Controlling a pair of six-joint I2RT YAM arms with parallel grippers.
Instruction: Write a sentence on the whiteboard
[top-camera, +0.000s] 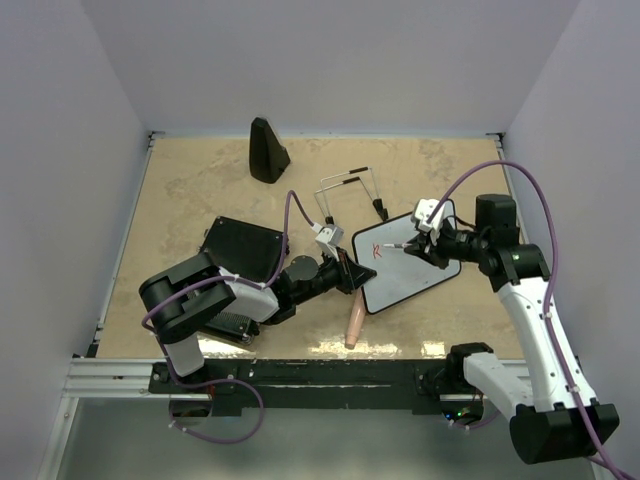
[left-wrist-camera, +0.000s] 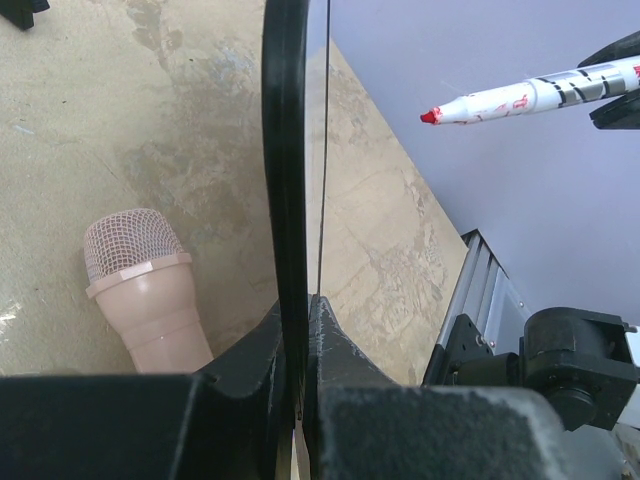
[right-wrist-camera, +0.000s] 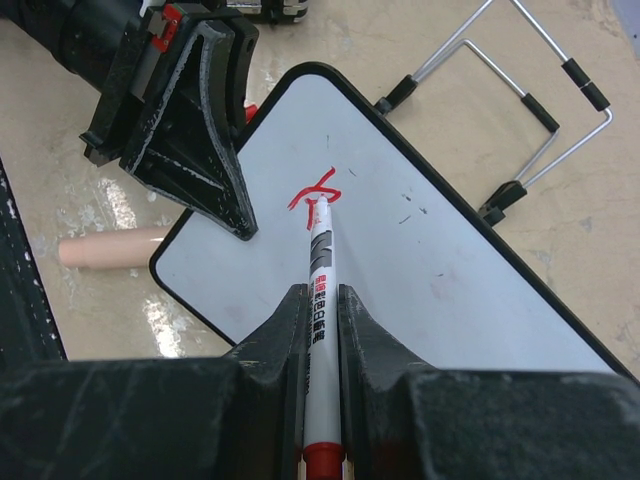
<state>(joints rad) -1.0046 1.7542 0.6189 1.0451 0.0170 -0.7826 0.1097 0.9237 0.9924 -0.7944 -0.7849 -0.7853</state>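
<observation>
On the tabletop (top-camera: 200, 190), right of centre, sits the whiteboard (top-camera: 415, 285), its wire stand legs (top-camera: 350, 190) pointing to the far side. Our left hand (top-camera: 362, 272) is clamped shut on the board's left edge. Our right hand (right-wrist-camera: 320, 300) is closed on the marker (right-wrist-camera: 320, 265), whose tip sits at a small red mark (right-wrist-camera: 318, 190) near the board's left end. We cannot tell whether the tip touches.

We judge the writing as barely begun. To do it well, we should brace the board firmly with the left hand, press the tip lightly and evenly, and run the letters toward the bare right part, away from the clamping fingers (right-wrist-camera: 200, 150).

Counting: one tabletop, one whiteboard, one flat black case (top-camera: 245, 245) under the left arm, one dark upright wedge (top-camera: 267, 150) at the far edge, one pink microphone (top-camera: 354, 325) just beside the board's near corner, one marker, one red mark.
</observation>
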